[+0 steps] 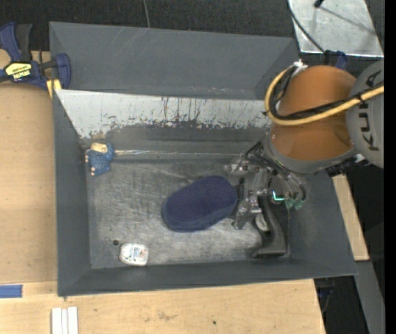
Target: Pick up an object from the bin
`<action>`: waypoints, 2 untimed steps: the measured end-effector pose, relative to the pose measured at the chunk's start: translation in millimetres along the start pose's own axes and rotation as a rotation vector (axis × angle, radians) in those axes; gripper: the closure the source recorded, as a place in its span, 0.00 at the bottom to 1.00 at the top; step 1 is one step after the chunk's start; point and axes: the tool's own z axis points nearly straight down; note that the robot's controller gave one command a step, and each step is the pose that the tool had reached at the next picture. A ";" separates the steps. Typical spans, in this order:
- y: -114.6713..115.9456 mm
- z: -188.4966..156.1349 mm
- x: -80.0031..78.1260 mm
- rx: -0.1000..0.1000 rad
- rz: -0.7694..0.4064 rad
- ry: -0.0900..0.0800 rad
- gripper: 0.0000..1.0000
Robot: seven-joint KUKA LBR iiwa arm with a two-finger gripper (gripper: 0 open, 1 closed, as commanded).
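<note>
One large dark-blue oval padded thing [199, 203] lies mid-floor in the bin [72, 186], its long axis slanting, right end further up the view. Pincer [255, 221] is down low just beside that right end; can't tell if it touches. Pincer state: can't tell whether spread or pressed together. Orange wrist cover [312, 120] sits above it at the bin's right side. Small blue figure [100, 160] is in the floor's far-left corner, small white-and-blue item [134, 255] in the near-left corner, both well apart from the pincer.
</note>
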 end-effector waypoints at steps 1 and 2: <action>25.4 107.9 -35.0 0.002 -0.151 -0.026 0.00; 26.2 102.1 -39.4 0.001 -0.150 -0.043 1.00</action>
